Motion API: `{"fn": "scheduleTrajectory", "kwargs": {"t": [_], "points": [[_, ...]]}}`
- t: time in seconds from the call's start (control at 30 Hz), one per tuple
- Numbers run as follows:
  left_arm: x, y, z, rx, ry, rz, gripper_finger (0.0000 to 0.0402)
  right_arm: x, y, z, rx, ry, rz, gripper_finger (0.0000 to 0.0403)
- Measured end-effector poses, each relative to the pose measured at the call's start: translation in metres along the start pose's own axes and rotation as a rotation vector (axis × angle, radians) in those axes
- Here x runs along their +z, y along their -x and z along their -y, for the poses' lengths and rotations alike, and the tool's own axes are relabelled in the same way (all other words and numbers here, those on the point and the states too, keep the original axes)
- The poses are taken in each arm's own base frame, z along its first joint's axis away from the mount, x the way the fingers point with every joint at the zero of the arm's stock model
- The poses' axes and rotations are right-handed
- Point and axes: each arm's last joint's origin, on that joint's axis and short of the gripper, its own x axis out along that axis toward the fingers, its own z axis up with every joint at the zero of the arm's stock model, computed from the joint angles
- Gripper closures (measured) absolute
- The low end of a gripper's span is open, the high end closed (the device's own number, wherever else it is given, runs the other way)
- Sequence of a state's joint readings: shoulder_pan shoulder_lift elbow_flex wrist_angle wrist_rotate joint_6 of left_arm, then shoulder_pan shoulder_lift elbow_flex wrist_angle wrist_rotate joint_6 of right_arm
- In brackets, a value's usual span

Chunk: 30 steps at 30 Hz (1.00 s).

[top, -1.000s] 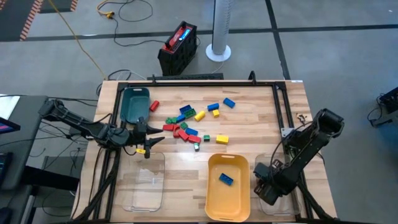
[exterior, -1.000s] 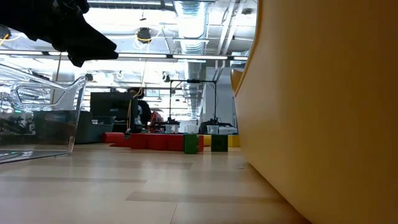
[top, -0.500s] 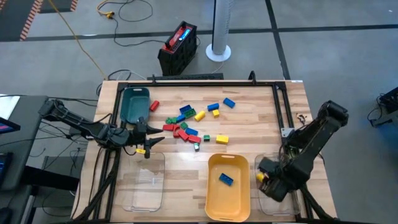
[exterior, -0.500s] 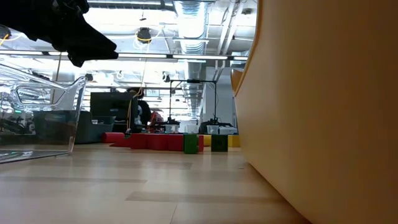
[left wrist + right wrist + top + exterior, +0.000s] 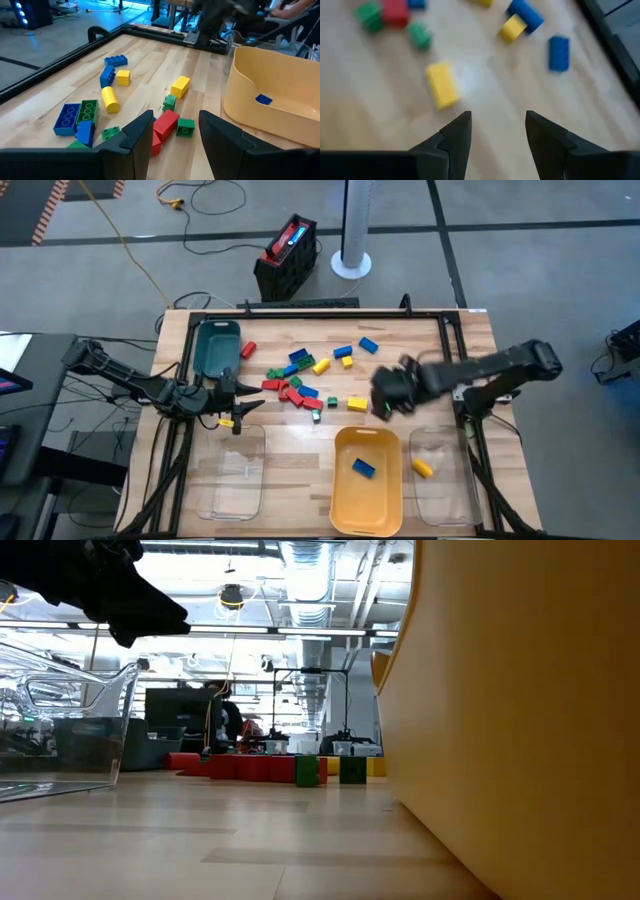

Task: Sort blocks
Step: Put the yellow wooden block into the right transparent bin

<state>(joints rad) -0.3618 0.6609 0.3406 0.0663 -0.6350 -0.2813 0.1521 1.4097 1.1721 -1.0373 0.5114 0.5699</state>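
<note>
Lying scattered across the middle of the wooden table (image 5: 420,350): the small plastic toy blocks (image 5: 300,380) in red, green, blue and yellow, bunched just behind the yellow plastic tray (image 5: 340,480). Closest to that tray's far rim, one yellow rectangular block (image 5: 357,404), seen again in the right wrist view (image 5: 442,85) just ahead of the fingers. Further back from the tray, a blue block (image 5: 368,345) and a yellow cylinder block (image 5: 321,365). Resting inside the yellow tray, one blue block (image 5: 363,468); showing too in the left wrist view (image 5: 263,99). Beside the tray on its right, a clear plastic tray (image 5: 440,480) with one yellow block (image 5: 422,468) in it. On the yellow tray's left, a second clear plastic tray (image 5: 230,470); beyond that, a teal plastic tray (image 5: 216,350) with a red cylinder block (image 5: 248,350) just beside it.

Hovering just behind the yellow tray's far right corner, near the yellow rectangular block: the right tool (image 5: 385,392), fingers (image 5: 455,135) parted, nothing between them. Waiting left of the yellow tray, above the near clear tray's far edge: the left tool (image 5: 238,405), fingers (image 5: 137,132) apart and gripping nothing, pointing toward the block pile.
</note>
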Motion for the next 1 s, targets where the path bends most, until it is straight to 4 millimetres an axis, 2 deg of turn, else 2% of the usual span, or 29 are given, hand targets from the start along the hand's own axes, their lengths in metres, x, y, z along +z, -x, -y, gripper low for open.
{"fn": "scheduleTrajectory", "kwargs": {"t": [0.13, 0.27, 0.4, 0.53, 0.7, 0.87, 1.0], "points": [[-0.001, 0.0, 0.0, 0.002, -0.008, -0.007, 0.0246, 0.029, -0.031, 0.035, 0.021, -0.028, -0.01, 0.0187], [0.0, 0.0, 0.0, 0.001, -0.009, -0.002, 0.0246, 0.046, -0.066, 0.063, 0.035, -0.059, -0.077, 0.0178], [0.0, 0.0, 0.0, 0.001, -0.009, -0.001, 0.0246, 0.052, -0.105, 0.071, 0.011, -0.072, -0.135, 0.0174], [-0.001, 0.0, 0.0, 0.002, -0.011, -0.005, 0.0246, 0.058, -0.123, 0.058, 0.029, -0.094, -0.103, 0.0174], [-0.001, 0.0, 0.0, 0.002, -0.012, -0.005, 0.0246, 0.069, -0.113, 0.02, 0.134, -0.04, 0.099, 0.0174], [0.0, 0.0, 0.0, 0.0, -0.016, 0.002, 0.0246, 0.068, -0.105, -0.012, 0.236, 0.009, 0.172, 0.0174], [0.002, 0.0, 0.0, -0.004, -0.015, 0.02, 0.0246, 0.068, -0.107, -0.039, 0.277, 0.137, 0.181, 0.0174]]}}
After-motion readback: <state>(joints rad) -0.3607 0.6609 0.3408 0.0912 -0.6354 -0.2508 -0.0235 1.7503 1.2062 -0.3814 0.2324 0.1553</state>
